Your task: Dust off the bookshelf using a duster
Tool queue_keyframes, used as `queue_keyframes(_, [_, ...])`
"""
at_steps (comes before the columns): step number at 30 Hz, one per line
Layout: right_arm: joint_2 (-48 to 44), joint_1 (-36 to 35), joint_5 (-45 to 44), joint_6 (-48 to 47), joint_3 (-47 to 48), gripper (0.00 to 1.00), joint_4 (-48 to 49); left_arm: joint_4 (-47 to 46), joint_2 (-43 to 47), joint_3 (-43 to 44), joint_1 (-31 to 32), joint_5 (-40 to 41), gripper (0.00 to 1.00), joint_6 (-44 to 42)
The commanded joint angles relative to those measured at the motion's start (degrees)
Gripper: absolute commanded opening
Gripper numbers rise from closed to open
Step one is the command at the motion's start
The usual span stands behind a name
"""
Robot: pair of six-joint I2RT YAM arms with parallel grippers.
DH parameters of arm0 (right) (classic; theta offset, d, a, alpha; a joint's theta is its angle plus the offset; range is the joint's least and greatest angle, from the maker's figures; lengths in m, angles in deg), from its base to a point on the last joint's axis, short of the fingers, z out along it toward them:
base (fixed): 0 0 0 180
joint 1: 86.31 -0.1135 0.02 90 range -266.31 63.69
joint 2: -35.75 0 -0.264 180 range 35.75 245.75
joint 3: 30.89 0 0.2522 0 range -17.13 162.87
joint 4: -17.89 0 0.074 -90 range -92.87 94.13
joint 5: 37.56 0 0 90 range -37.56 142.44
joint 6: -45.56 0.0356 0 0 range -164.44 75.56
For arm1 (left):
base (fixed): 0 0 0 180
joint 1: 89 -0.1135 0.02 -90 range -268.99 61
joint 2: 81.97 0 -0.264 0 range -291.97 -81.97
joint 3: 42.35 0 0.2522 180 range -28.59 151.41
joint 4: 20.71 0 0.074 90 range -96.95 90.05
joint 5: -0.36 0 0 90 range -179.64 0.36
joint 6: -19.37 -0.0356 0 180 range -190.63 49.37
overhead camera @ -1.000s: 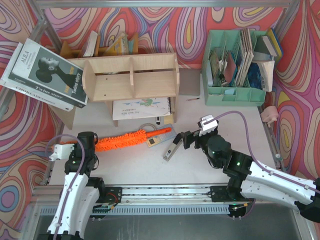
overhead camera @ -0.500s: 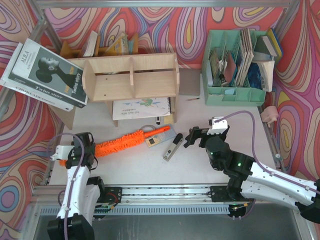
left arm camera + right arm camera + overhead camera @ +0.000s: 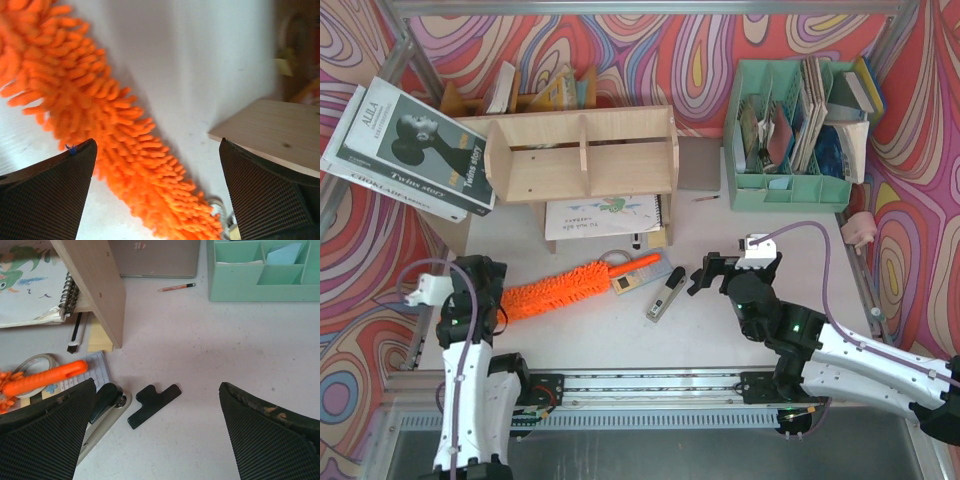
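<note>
The plywood bookshelf [image 3: 582, 155] stands at the back of the table, and one of its legs [image 3: 95, 290] shows in the right wrist view. The orange fluffy duster [image 3: 560, 285] lies flat on the table in front of it, handle [image 3: 45, 378] pointing right. My left gripper [image 3: 490, 292] is open at the duster's left end. The fluffy head [image 3: 100, 115] lies on the table beneath and between the spread fingers, ungripped. My right gripper [image 3: 703, 272] is open with nothing in it, to the right of the handle tip, above bare table.
A stapler [image 3: 665, 295] and a small calculator [image 3: 628, 284] lie by the handle tip, and a black clip [image 3: 152, 404] sits under my right gripper. A spiral notebook [image 3: 605, 215] lies below the shelf. Books [image 3: 410, 150] lean at the left; a mint-green organiser [image 3: 790, 140] stands back right.
My left gripper has opened and let go of the duster. The duster now rests on the table. The right gripper moved right earlier and is still moving slowly.
</note>
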Motion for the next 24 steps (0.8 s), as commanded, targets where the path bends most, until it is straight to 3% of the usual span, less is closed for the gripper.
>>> queue_keyframes(1, [-0.1, 0.2, -6.3, 2.1, 1.9, 0.99, -1.9, 2.2, 1.4, 5.1, -0.3, -3.7, 0.98, -7.3])
queue_keyframes(6, [0.3, 0.4, -10.8, 8.5, 3.1, 0.99, -5.6, -8.2, 0.6, 5.9, 0.6, -11.3, 0.98, -15.6])
queue_keyframes(9, [1.8, 3.0, -6.8, 7.3, 3.2, 0.99, -3.8, -12.2, -0.3, 5.8, 4.1, -16.2, 0.98, -18.5])
queue_keyframes(16, [10.1, 15.7, 9.1, 7.4, 5.7, 0.99, -4.1, -17.1, 3.2, 3.1, 19.4, -0.1, 0.99, -26.5])
queue_keyframes(24, [14.3, 24.5, 17.4, 3.5, 4.7, 0.99, 1.7, -33.1, 5.5, -10.7, 21.8, 10.7, 0.98, -30.3])
